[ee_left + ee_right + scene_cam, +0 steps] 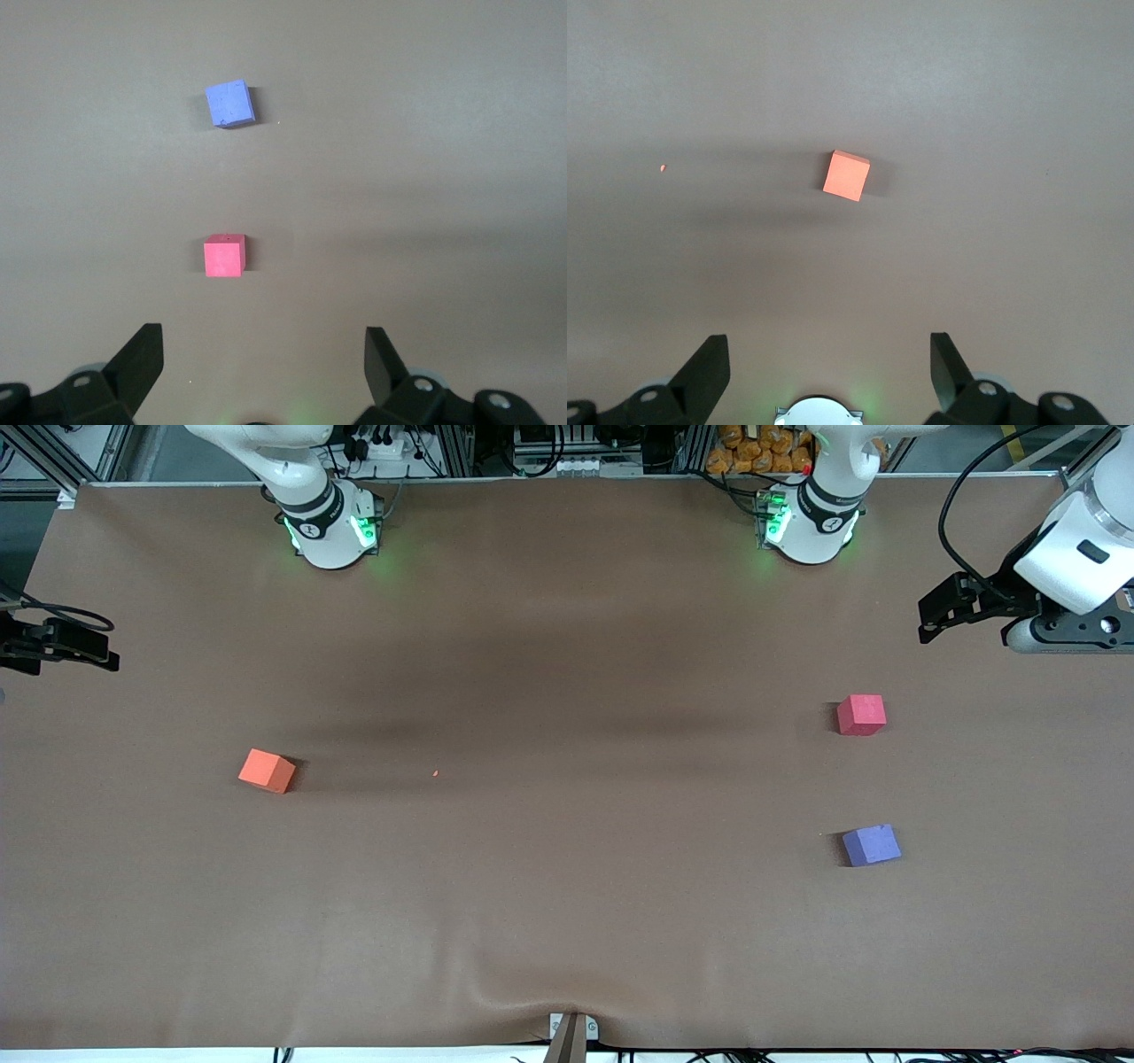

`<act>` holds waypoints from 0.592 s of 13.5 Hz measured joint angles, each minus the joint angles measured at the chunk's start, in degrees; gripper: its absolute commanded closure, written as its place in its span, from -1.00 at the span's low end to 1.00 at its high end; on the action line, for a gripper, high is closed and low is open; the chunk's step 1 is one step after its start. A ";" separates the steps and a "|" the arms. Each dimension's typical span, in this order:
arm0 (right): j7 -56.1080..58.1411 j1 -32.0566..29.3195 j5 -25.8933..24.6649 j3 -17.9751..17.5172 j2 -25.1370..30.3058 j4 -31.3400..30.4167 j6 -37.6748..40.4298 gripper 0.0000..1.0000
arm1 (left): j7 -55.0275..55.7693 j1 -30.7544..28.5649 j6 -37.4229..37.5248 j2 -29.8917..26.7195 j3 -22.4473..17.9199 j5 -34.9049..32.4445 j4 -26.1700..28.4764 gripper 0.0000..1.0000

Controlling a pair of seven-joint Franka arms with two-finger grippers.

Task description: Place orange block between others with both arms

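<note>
Three foam cubes are spread over the brown bench (pixel 567 921). The orange block (pixel 267 771) is set alone toward the right arm's end, turned at an angle so that one corner points toward the front camera. A tiny orange speck (pixel 435 773) is seen on the cover between that block and the middle of the bench. The pinkish-red cube (pixel 861 715) and the purple-blue cube (pixel 872 845) are placed toward the left arm's end, well apart from the orange block and apart from each other, the purple-blue one nearer to the front camera, with bare cover left between them.

The left pincer (pixel 932 613) is held in the air at the left arm's end of the bench, beside the pinkish-red cube's area rather than over it; its jaws are spread wide and nothing is carried between them, as is confirmed in the left wrist view (pixel 264 354), where both cubes are seen on the cover past the black fingertips (pixel 142 354). The right pincer (pixel 104 659) is held up at the right arm's end, likewise spread wide and empty (pixel 829 354), with the orange block (pixel 847 175) untouched on the cover.
</note>
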State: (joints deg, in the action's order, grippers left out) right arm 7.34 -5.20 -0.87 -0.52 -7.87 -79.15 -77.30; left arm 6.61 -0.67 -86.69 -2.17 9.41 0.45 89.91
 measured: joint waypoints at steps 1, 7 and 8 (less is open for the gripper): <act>-0.05 0.27 0.00 0.32 0.00 0.00 0.00 -1.00 | 0.00 0.00 0.00 0.00 0.01 0.00 0.00 -1.00; -0.07 0.92 0.06 2.05 0.04 0.03 0.01 -1.00 | 0.00 0.00 0.00 0.00 0.02 0.00 0.00 -1.00; -0.07 1.00 0.09 2.05 0.06 0.10 0.01 -1.00 | 0.00 0.00 0.00 0.00 0.02 0.00 0.00 -1.00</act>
State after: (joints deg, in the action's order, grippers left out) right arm 7.27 -4.20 -0.78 1.53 -7.81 -79.05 -77.29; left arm 6.61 -0.66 -86.69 -2.17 9.42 0.45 89.91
